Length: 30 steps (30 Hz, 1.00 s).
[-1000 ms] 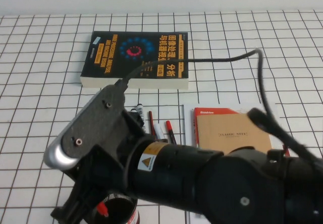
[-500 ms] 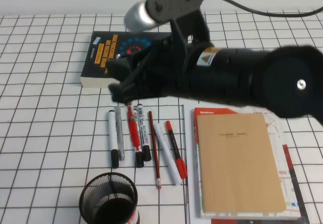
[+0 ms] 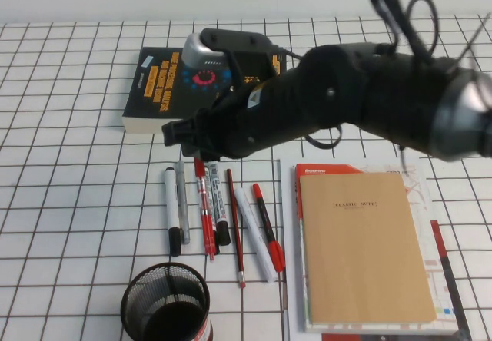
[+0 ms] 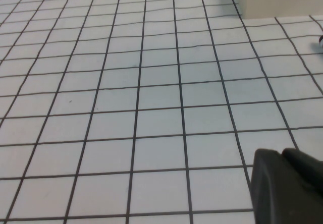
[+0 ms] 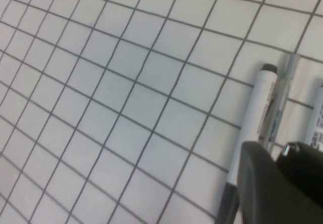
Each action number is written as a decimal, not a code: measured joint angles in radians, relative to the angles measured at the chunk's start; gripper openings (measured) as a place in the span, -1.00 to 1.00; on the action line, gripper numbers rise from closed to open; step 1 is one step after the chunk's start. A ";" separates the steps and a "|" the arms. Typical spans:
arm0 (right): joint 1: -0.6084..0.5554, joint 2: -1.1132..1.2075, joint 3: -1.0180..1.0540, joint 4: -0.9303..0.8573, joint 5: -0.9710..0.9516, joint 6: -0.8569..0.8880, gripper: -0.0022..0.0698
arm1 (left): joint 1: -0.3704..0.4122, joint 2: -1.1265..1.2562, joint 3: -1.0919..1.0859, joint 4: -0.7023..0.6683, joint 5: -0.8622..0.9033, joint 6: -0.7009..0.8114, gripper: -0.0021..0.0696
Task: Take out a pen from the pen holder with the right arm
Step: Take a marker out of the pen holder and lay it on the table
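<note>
The right end effector (image 3: 191, 137), left of centre, appears pressed onto the far end of a slim red pen (image 3: 206, 218). The pen slants down among loose markers (image 3: 174, 210) on the white grid-lined table (image 3: 69, 203). The black mesh pen holder (image 3: 164, 269) stands nearer, apart from the pen, so the extraction looks done; only setting down and release remain. The left end effector (image 4: 285, 188) hovers over the table, and I cannot tell its state.

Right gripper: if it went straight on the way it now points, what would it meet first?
The right gripper hangs over the pen row, angled down. Probably it meets the white marker or the table just beside it; depth is unclear. The left gripper hovers over the table.
</note>
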 joint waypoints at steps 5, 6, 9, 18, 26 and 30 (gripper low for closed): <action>-0.019 0.138 -0.119 -0.006 0.004 0.010 -0.75 | 0.000 0.000 0.000 0.000 0.000 0.000 -0.95; -0.024 0.168 -0.147 -0.006 0.011 0.010 -0.75 | 0.000 0.000 0.000 0.000 0.000 0.000 -0.95; -0.043 0.250 -0.232 -0.006 0.044 0.012 -0.75 | 0.000 0.000 0.000 0.000 0.000 0.000 -0.95; -0.078 0.444 -0.442 0.019 0.140 0.012 -0.75 | 0.000 0.000 0.000 0.000 0.000 0.000 -0.95; -0.096 0.523 -0.504 0.044 0.147 0.015 -0.75 | 0.000 0.000 0.000 0.000 0.000 0.000 -0.95; -0.096 0.525 -0.504 0.045 0.147 0.015 -0.52 | 0.000 0.000 0.000 0.000 0.000 0.000 -0.95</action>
